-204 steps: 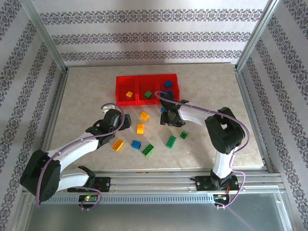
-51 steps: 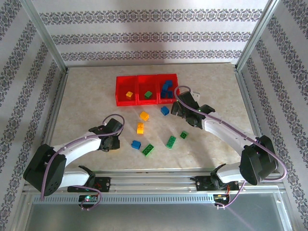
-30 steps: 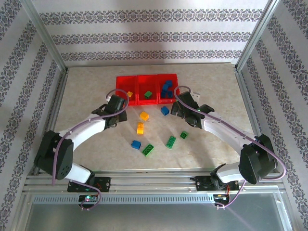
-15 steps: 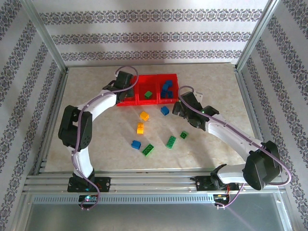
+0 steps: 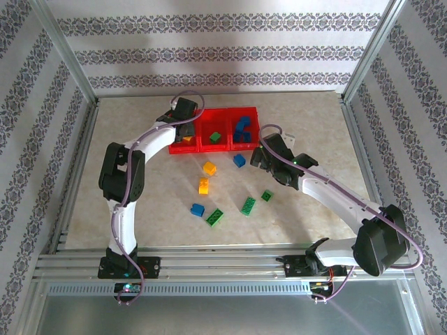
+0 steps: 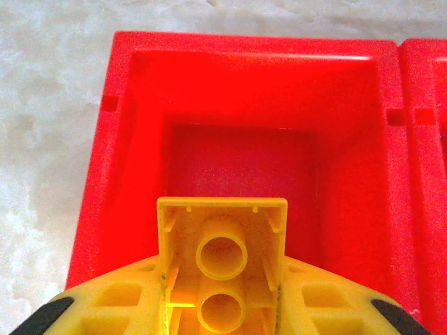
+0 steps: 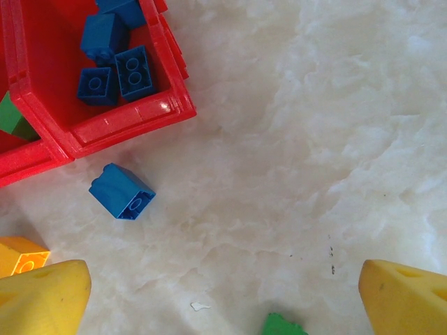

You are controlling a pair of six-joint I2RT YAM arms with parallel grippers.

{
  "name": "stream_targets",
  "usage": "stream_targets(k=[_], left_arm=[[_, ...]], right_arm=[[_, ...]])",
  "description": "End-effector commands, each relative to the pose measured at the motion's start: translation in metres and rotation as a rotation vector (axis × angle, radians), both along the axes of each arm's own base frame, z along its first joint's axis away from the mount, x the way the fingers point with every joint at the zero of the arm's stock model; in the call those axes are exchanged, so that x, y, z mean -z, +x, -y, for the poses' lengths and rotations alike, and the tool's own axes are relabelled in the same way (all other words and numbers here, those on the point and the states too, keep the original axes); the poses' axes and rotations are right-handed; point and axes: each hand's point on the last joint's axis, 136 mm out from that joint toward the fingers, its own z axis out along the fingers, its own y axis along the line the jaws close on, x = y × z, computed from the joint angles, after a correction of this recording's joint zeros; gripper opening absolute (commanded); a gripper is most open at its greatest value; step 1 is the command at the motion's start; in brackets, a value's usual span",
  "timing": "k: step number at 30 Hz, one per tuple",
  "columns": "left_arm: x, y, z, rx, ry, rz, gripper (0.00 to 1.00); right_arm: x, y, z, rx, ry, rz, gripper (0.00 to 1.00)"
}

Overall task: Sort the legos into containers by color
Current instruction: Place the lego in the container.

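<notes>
My left gripper (image 6: 222,310) is shut on a yellow lego (image 6: 222,258), seen from its hollow underside, hanging over the left bin of the red containers (image 6: 251,52). From above, that gripper (image 5: 185,128) sits at the left bin (image 5: 176,148), where another yellow lego (image 5: 187,139) lies. A green lego (image 5: 215,137) is in the middle bin and blue legos (image 5: 242,129) in the right one. My right gripper (image 7: 223,300) is open over bare table, right of a loose blue lego (image 7: 122,192).
Loose on the table lie two yellow legos (image 5: 209,167) (image 5: 203,185), two blue ones (image 5: 198,209) and three green ones (image 5: 215,217) (image 5: 248,205) (image 5: 267,196). Metal frame rails border the table, with open surface to the right of the bins.
My left arm has swung up from the table's near left with the yellow lego and now reaches over the left bin. The right gripper has risen and opened wider.
</notes>
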Motion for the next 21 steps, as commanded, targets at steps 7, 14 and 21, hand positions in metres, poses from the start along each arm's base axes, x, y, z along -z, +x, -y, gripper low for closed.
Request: stream_targets(k=[7,14,21], left_arm=[[0.014,-0.001,-0.01,-0.023,0.035,-0.05,0.3],[0.014,-0.004,-0.008,-0.024,0.012,-0.054,0.42],[-0.003,-0.009,-0.006,-0.024,-0.03,-0.017,0.46]], right_arm=[[0.011,-0.011,0.008,0.01,-0.025,-0.032,0.98],[0.012,-0.014,0.009,0.015,-0.02,-0.034,0.98],[0.011,-0.015,0.01,0.015,-0.02,-0.03,0.98]])
